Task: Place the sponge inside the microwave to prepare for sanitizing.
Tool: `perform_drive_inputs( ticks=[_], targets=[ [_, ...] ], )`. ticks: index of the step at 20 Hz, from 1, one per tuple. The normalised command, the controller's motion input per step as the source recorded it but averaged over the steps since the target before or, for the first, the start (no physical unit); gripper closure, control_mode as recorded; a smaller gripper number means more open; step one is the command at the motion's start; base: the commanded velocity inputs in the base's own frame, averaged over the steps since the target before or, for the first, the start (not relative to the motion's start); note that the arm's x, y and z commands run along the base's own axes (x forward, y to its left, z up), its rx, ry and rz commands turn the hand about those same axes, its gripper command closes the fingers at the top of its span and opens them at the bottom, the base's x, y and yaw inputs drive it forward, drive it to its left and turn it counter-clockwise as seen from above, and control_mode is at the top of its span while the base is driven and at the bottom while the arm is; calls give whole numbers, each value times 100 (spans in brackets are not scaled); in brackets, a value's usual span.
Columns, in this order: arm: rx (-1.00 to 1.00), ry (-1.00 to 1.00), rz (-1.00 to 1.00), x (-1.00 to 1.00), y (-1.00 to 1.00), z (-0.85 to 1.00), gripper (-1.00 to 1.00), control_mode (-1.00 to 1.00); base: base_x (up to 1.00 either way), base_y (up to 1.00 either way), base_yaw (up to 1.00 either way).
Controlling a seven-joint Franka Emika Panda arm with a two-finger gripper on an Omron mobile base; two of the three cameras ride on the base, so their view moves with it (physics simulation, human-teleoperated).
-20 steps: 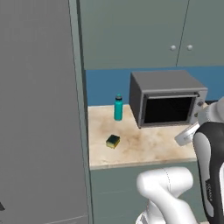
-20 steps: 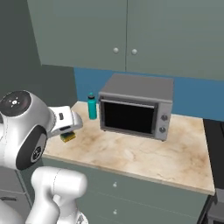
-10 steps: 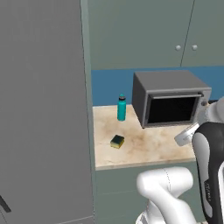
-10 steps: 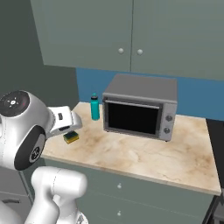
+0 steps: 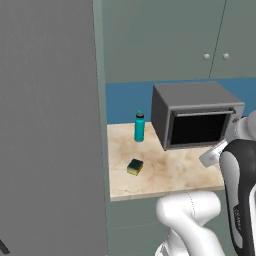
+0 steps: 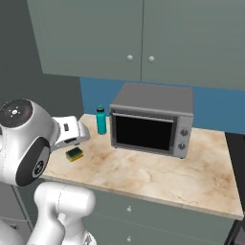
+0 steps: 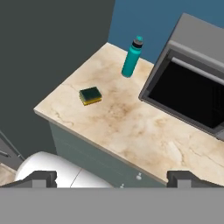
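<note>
The sponge is a small yellow block with a dark green top. It lies flat near the left end of the marble counter. My gripper hangs above the counter's front edge, well short of the sponge, and is open with its fingertips far apart and nothing between them. The white hand is just above the sponge in the right base view. The microwave is the boxy grey oven on the counter.
A boxy grey countertop oven with a dark window stands on the counter against the blue wall. A teal bottle stands to its left. A tall grey cabinet borders the counter's left end.
The whole picture has shifted a little to the right in both base views, so the base has driven. The sponge, bottle and oven have kept their places on the counter. The gripper stays open.
</note>
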Motion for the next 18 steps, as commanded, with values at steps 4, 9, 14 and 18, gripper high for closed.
perform_drive_inputs(
  ticks=[4,9,14,18],
  targets=[
    [0,0,0,0,0,0,-100,100,5,6,0],
    [0,0,0,0,0,0,-100,100,0,0,0],
    [0,0,0,0,0,0,-100,100,5,4,0],
    [-3,8,-5,33,25,0,-100,-100,8,5,0]
  ],
)
